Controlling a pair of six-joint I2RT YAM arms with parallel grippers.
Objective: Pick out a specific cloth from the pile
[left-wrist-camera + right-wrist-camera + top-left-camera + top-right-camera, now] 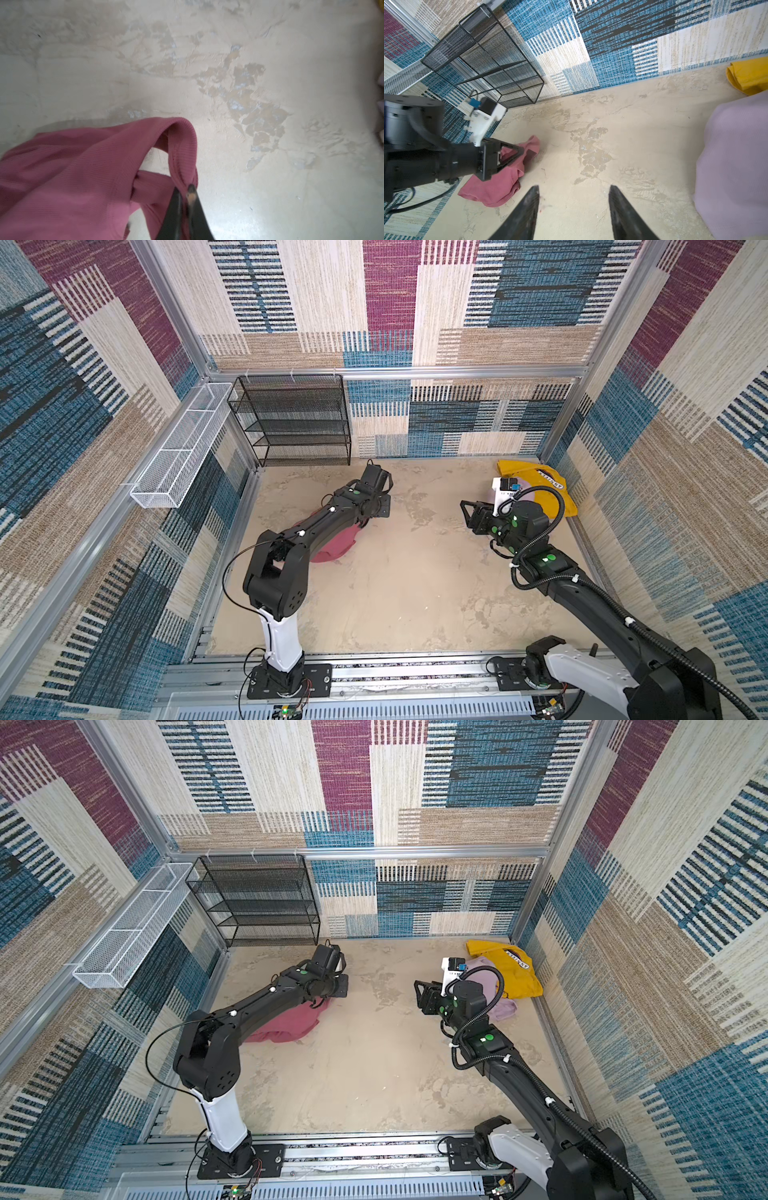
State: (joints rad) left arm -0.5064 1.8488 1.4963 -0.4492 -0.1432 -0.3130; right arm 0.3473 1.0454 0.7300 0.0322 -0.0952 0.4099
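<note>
Black mesh rack, white wire basket by patterned walls in a top view; the pile far right, the cloth left. Left wrist: your left gripper pinches the cloth. Right wrist: right gripper parted over beige floor.

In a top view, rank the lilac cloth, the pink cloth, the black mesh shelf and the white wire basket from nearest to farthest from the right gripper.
From the right gripper, in a top view:
1. lilac cloth, close by its wrist, on the right.
2. rose-pink cloth, across the floor, on the left.
3. black mesh shelf, against the back wall, left.
4. white wire basket, on the left wall.
</note>
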